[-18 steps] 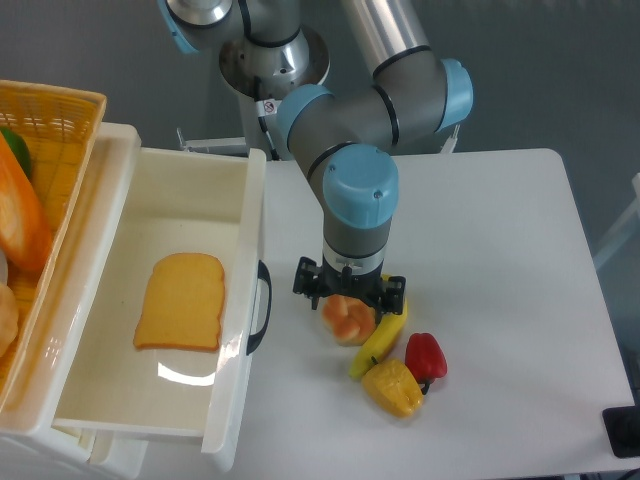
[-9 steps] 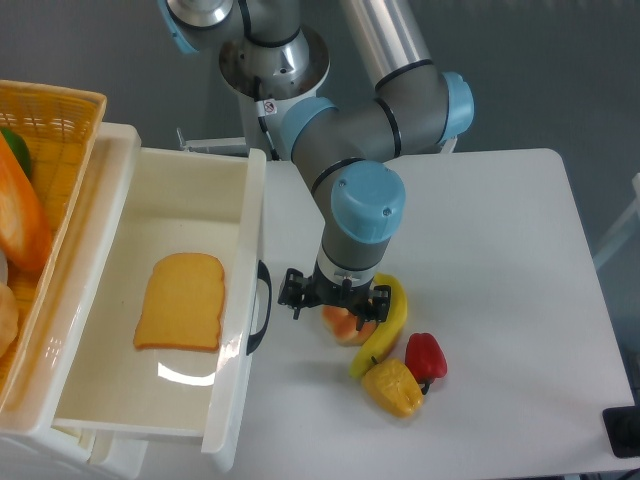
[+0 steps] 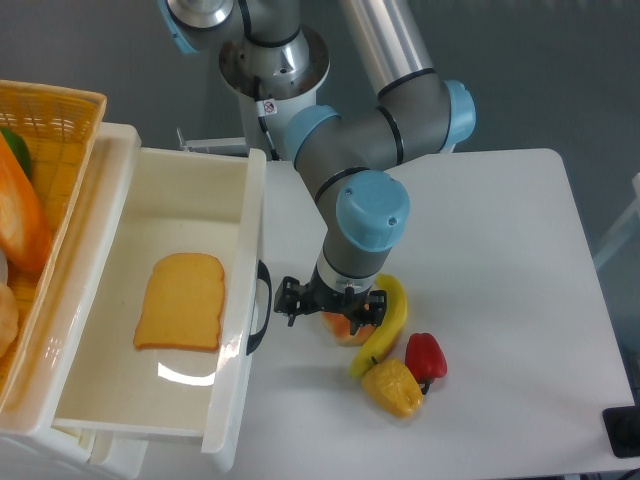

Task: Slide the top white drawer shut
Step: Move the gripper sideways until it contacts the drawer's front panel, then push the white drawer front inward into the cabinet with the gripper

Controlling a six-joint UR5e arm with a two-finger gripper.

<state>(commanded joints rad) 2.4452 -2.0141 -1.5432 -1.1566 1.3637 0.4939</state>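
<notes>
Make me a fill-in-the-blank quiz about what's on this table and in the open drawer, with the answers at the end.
1. The top white drawer holds one slice of ____.
2. The handle on the drawer front is coloured ____.
3. The pincer sits between the drawer front and a yellow ____.
4. Beside the yellow pepper lies a ____ pepper.

Missing words: bread; black; banana; red

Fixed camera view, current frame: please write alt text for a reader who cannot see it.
A wide glossy white plastic top drawer with a curved black handle stands pulled open, holding a slice of toast, while the robot arm's hand hovers just right of the handle. A peach, banana, red pepper and yellow pepper lie beside it on the white table.
</notes>
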